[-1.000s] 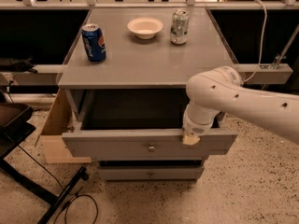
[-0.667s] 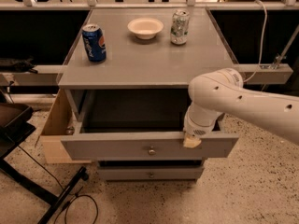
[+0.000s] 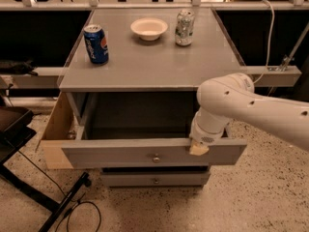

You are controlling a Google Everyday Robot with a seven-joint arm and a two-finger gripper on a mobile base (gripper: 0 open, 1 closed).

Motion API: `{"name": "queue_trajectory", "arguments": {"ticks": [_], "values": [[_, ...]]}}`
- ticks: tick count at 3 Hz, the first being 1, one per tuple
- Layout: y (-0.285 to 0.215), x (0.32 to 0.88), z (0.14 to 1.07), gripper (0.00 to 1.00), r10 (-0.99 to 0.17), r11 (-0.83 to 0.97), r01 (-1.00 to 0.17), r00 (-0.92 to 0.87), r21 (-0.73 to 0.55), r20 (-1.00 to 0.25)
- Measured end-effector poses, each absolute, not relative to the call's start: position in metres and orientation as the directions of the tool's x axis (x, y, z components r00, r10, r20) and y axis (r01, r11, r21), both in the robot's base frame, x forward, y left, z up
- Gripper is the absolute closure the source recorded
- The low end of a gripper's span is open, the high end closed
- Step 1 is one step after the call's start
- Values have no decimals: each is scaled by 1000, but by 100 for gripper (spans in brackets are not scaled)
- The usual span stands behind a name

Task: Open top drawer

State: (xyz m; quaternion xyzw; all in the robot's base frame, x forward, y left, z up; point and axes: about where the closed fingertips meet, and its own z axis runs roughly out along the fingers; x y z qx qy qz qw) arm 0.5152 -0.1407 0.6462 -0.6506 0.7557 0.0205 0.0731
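The top drawer (image 3: 120,152) is a wide grey flat front with a small round metal knob (image 3: 156,157) at its centre. It stands pulled well out from the cabinet, and its dark grey inside shows. My gripper (image 3: 198,148) sits at the drawer front's top edge, right of the knob, at the end of the white arm (image 3: 251,108) that reaches in from the right. A tan fingertip (image 3: 197,150) rests against the front's upper rim. A smaller grey drawer front (image 3: 155,179) with a like knob shows below, shut.
On the grey cabinet top (image 3: 149,52) stand a blue soda can (image 3: 96,43), a white bowl (image 3: 149,28) and a silver-green can (image 3: 184,27). A black stand and cable (image 3: 58,204) lie on the speckled floor at the left. Dark shelving runs behind.
The drawer has come out a little further toward the camera, and my gripper has moved with its front edge.
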Motion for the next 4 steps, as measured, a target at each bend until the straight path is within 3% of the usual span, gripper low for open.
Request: {"name": "queue_trajectory", "arguments": {"ticks": [1,2,4], "values": [[-140,515,648,100,-980,153,-986,-143,-64,-137],[-142,505,646,84,-978,151,-987,-141,-51,-155],[-141,505,646,37,-978,151,-987,-142,-51,-155]]}}
